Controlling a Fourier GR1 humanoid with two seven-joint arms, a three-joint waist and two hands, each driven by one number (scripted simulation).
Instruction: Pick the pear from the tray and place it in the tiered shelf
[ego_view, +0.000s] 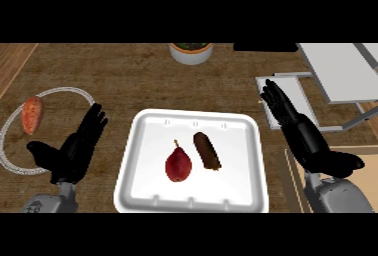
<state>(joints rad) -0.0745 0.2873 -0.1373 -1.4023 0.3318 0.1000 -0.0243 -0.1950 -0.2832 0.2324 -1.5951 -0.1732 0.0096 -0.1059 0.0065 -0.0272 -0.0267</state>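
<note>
We are seeing the dark red pear (179, 165) lying on its side in the white tray (151, 150), its long axis running nearly up and down the view, stem pointing away from us. Just beside it a brown stick-shaped item (207, 150) is lying, apart from it. Our left hand (74, 147) and right hand (303, 132) are flanking the tray, fingers straight, holding nothing. The tiered shelf (336, 75) is standing at the counter's (133, 75) far right.

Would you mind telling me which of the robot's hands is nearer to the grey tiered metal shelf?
The right. The right hand lies open with its fingers over the grey tiered metal shelf's lower level; the left hand rests open to the left of the white tray, far from it.
</note>
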